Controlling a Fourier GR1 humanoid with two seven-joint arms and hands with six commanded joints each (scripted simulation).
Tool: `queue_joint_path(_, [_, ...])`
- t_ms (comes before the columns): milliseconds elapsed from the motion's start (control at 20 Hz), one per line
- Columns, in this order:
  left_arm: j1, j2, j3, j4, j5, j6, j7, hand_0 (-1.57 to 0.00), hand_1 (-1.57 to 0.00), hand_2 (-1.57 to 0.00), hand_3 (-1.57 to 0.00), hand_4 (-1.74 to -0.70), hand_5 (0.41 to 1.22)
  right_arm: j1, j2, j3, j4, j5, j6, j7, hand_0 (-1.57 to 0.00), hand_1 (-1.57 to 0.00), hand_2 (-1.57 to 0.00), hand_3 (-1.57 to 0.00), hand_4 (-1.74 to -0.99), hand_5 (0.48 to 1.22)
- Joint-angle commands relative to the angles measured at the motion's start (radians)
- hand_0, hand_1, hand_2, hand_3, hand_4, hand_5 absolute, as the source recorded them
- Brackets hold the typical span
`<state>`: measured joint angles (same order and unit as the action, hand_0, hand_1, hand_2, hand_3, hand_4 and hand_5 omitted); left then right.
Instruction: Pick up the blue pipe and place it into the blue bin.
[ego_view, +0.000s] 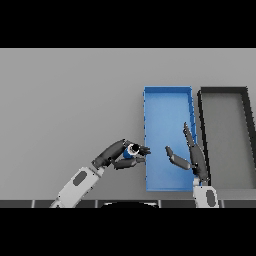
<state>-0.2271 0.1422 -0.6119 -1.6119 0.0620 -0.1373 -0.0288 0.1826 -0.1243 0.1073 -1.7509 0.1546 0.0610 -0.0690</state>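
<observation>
A: What is seen in the head view, taken from the table's centre?

B: A blue bin is seen at about four o'clock on the grey table, long and narrow, its length running away from the robot. Just beside it, at three o'clock of it, a dark bin of like shape is set, the two walls nearly touching.

A: And where is the blue pipe found?

B: The blue pipe is held in the left hand, at nine o'clock of the blue bin's near half, just outside its left wall. Only a small part is shown: a blue body and a dark round end ringed in white, turned toward the camera. The fingers and thumb are curled round it, the fingertips reaching to the bin's left wall. Whether the pipe is lifted clear of the table cannot be told.

A: How is the right hand placed?

B: The right hand is shown over the blue bin's near right corner, at three o'clock of the pipe and apart from it. Its fingers are held straight toward twelve o'clock, the thumb spread out toward nine o'clock; nothing is held by it.
</observation>
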Motion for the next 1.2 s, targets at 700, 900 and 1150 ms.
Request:
queue_joint_path(700, [-0.003, -0.024, 0.027, 0.013, -0.044, -0.038, 0.008, -1.57, -1.57, -1.57, -1.48, -1.74, 1.221, -0.269, -0.258, 0.083, -0.261, -0.532, 0.421, 0.265, 0.00, 0.00, 0.00, 0.00, -1.314, 0.510])
queue_joint_path(900, [0.005, -0.034, 0.030, -0.010, -0.037, -0.054, 0.010, -1.57, -1.57, -1.57, -1.49, -1.74, 1.221, -0.370, -0.212, 0.172, -0.237, -0.478, 0.453, 0.302, 0.00, 0.00, 0.00, 0.00, -1.276, 0.527])
queue_joint_path(1150, [0.023, -0.035, 0.038, 0.001, -0.028, -0.095, -0.019, -1.57, -1.57, -1.57, -1.53, -1.74, 1.221, -0.489, -0.162, 0.231, -0.195, -0.482, 0.465, 0.377, 0.00, 0.00, 0.00, 0.00, -1.227, 0.532])
